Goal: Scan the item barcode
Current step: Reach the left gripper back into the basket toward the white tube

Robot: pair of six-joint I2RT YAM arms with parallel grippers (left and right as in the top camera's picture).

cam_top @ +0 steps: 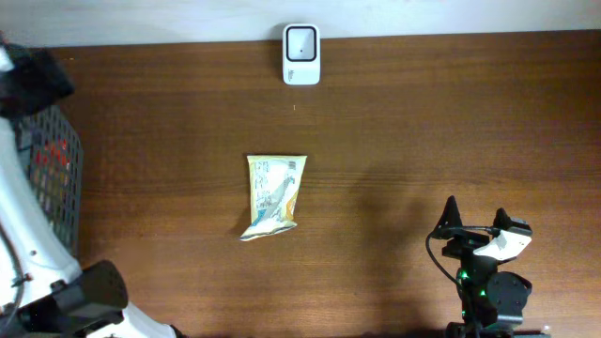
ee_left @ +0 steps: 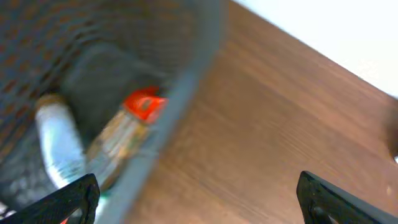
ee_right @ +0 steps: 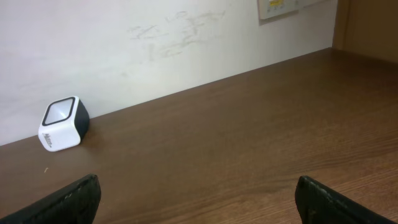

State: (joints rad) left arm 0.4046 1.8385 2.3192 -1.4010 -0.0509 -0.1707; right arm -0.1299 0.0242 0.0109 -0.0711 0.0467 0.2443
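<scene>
**Hands empty before the scan.** Both hands are empty above the bench, and the barcode scan has yet to begin. The snack packet lies flat with its printed face up, ahead and to the left of the right hand. It is well apart from that hand and outside its wrist camera's sight, and no barcode shows from above.

The right hand, fingers spread wide and gripping nothing, faces the scanner. The scanner sits far ahead against the wall, its window tilted up, apparently so goods can be passed across it.

The left hand, likewise spread and empty, is moving at the rim of the mesh basket. A blurred red-capped item and a silvery tube lie beneath it and to its left. The basket is likely there for sorted stock.
</scene>
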